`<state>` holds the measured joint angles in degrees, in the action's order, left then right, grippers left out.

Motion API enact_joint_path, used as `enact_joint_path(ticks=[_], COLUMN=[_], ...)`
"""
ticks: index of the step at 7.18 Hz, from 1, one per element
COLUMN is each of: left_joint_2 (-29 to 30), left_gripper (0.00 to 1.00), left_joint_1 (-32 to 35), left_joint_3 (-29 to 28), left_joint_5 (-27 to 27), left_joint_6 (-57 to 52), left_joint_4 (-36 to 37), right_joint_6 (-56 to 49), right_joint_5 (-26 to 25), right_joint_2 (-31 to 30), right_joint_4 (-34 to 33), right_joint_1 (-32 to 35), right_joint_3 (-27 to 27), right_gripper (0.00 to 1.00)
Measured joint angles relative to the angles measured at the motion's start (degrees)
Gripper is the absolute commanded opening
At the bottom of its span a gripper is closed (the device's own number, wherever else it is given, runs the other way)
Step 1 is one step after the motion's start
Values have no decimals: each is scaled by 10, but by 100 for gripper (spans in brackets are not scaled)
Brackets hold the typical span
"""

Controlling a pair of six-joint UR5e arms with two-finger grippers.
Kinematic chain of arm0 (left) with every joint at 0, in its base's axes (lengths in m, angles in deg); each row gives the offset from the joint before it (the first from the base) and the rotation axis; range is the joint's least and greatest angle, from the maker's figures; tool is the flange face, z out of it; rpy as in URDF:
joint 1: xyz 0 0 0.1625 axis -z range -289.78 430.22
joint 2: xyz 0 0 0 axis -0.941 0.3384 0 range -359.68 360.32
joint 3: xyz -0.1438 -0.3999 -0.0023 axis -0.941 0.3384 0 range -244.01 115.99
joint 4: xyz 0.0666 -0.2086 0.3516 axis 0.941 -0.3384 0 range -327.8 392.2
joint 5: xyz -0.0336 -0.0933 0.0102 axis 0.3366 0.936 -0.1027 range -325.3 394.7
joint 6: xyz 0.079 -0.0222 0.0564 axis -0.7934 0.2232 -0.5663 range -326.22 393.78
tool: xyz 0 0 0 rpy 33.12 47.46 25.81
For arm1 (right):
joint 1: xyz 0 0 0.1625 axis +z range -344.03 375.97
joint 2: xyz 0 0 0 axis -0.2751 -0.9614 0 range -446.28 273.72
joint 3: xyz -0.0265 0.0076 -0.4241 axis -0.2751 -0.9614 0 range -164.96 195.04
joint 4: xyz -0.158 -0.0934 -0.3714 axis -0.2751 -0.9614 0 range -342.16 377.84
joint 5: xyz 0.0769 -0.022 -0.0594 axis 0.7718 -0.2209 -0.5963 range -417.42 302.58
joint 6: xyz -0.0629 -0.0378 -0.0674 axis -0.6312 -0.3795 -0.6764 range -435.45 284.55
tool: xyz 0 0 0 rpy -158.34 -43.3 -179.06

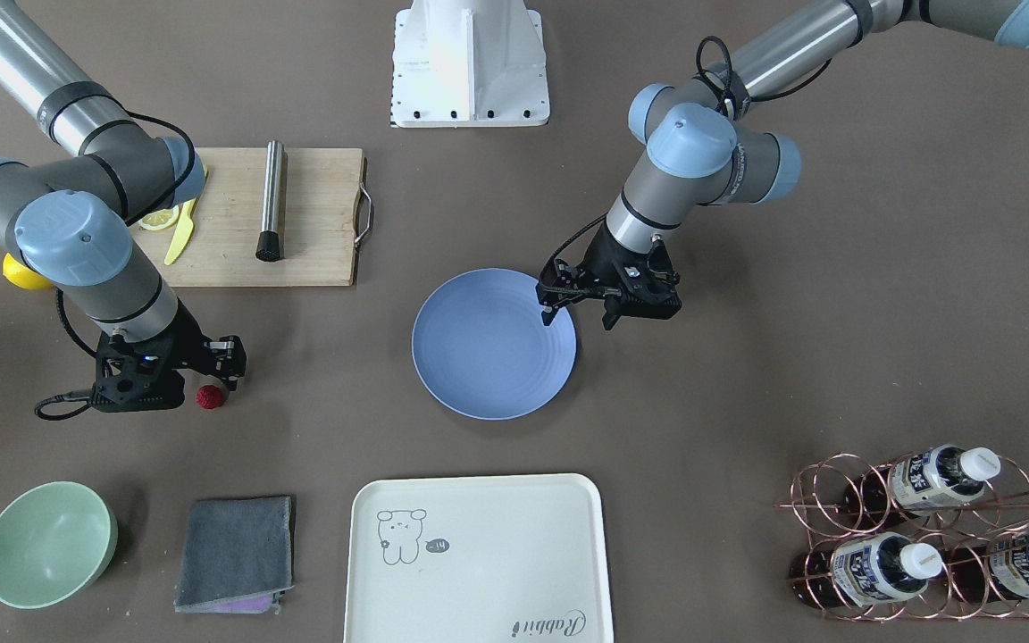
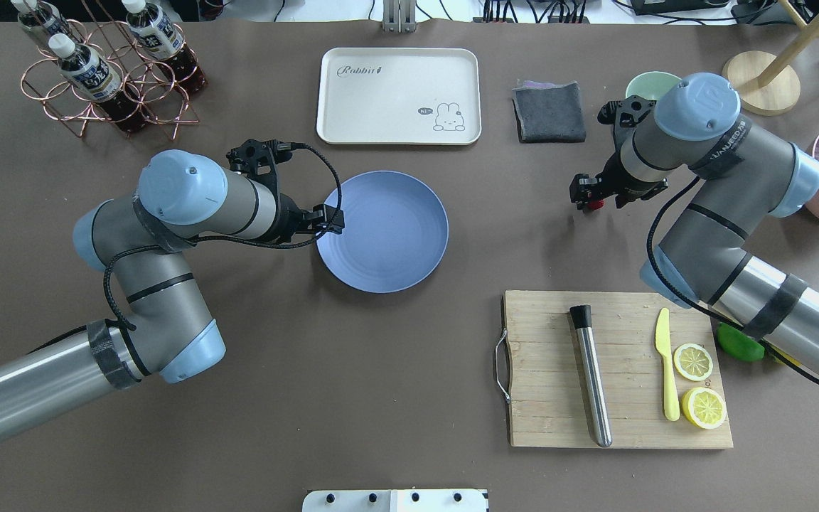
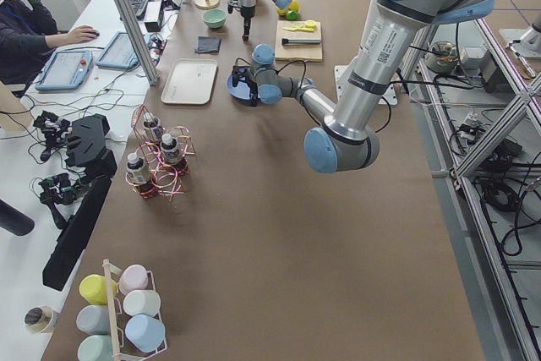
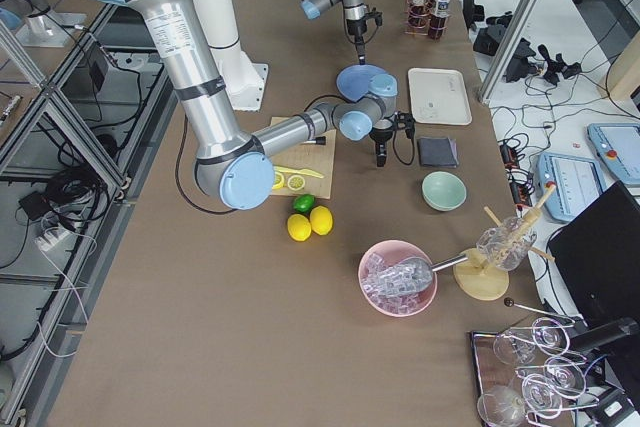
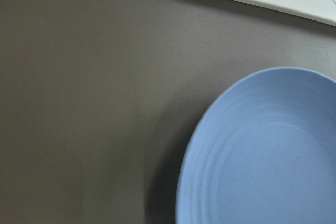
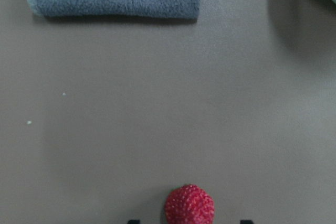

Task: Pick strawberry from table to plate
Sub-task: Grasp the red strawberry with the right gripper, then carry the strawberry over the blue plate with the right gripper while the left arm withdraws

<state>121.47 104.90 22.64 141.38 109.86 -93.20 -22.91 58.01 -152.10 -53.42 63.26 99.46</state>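
Note:
The strawberry (image 1: 209, 396) (image 2: 596, 205), small, dark red and bumpy, rests on the brown table (image 1: 747, 375). My right gripper (image 1: 214, 384) hangs low over it and is open. In the right wrist view the strawberry (image 6: 189, 204) lies at the bottom edge, with the two dark fingertips wide apart on either side of it. The blue plate (image 1: 494, 344) (image 2: 382, 231) (image 5: 273, 156) sits bare in the middle of the table. My left gripper (image 1: 577, 317) (image 2: 335, 219) hovers open over the plate's rim, holding nothing.
A wooden cutting board (image 2: 619, 419) carries a steel muddler (image 2: 591, 377), a yellow knife (image 2: 667, 363) and lemon slices (image 2: 703, 407). A grey cloth (image 1: 235, 554), a mint bowl (image 1: 48, 543) and a cream tray (image 1: 479, 558) line the far edge. A copper bottle rack (image 1: 925, 536) stands in the corner.

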Motion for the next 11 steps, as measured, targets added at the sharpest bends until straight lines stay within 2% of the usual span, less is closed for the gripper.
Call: enact_joint_path(ticks=[1, 2, 3, 5, 6, 7, 9, 11], left_joint_2=[-1, -1, -1, -1, -7, -25, -88, -160], left_gripper=[98, 98, 98, 98, 98, 98, 98, 98], left_joint_1=[0, 0, 1, 9, 29, 68, 170, 284], left_joint_3=[2, 4, 5, 7, 13, 21, 27, 29], left_joint_5=[0, -1, -1, 2, 19, 61, 145, 205], left_joint_6=[0, 0, 0, -1, -12, -44, -165, -359], left_joint_4=[0, 1, 1, 2, 5, 6, 7, 43], right_joint_6=[-1, -2, -2, -2, -1, 3, 39, 90], right_joint_5=[0, 0, -1, 0, -1, 0, 0, -1], right_joint_2=[9, 14, 12, 0, -2, 3, 23, 65], right_joint_4=[0, 1, 5, 27, 31, 33, 29, 11], right_joint_1=[1, 2, 2, 3, 2, 2, -1, -14], right_joint_3=[-12, -19, -23, -23, -22, -20, -18, -17], right_gripper=[57, 36, 0, 0, 0, 0, 0, 0])
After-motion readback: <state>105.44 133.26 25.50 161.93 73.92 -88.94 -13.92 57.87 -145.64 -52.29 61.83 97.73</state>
